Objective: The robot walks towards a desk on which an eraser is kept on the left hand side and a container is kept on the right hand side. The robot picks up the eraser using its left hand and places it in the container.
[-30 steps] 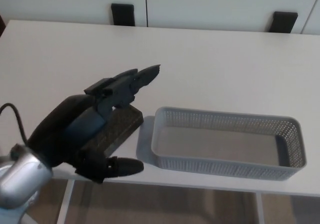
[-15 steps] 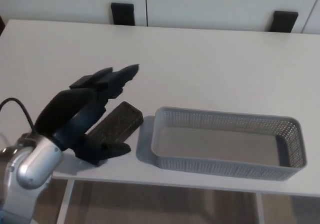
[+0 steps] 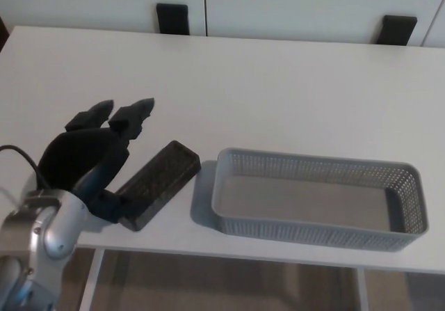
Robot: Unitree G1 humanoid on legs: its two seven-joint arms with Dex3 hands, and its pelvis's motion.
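Left hand beside the eraser.
The left hand hangs open, holding nothing, with the eraser just at its right on the desk.

desk: held everything | container: near its front edge | eraser: just left of container | left hand: left of container, by eraser

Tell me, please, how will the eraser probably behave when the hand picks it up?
The eraser looks like a flat rigid block, so it probably stays stiff and will not roll. Its dark face seems textured, so likely not slippery. It lies near the desk edge, so a push could drop it.
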